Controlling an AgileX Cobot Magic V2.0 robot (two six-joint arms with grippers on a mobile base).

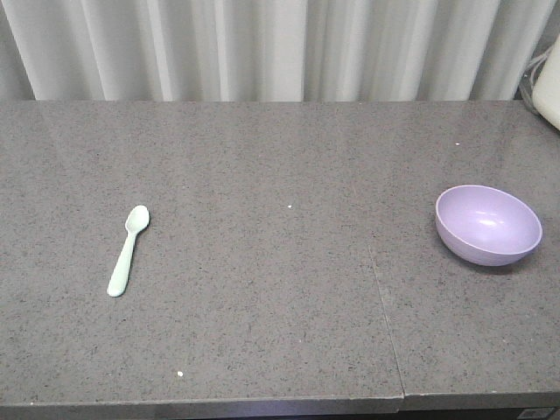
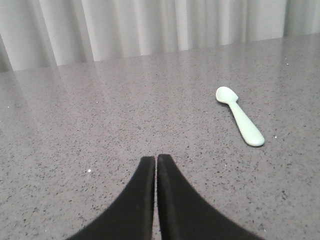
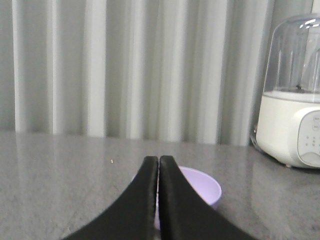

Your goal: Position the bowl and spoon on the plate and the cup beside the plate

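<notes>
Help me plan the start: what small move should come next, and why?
Probably open the right tool: it is shut and empty, and the bowl sits just ahead of it. The left tool is shut too, with the spoon off to one side. No plate or cup shows in any view.

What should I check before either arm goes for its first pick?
1. Left gripper open for the spoon: not ok, shut.
2. Right gripper open for the bowl: not ok, shut.
3. Spoon lying free on the table: ok.
4. Bowl upright and empty: ok.
5. Plate and cup located: cannot tell, neither is in any view.
</notes>
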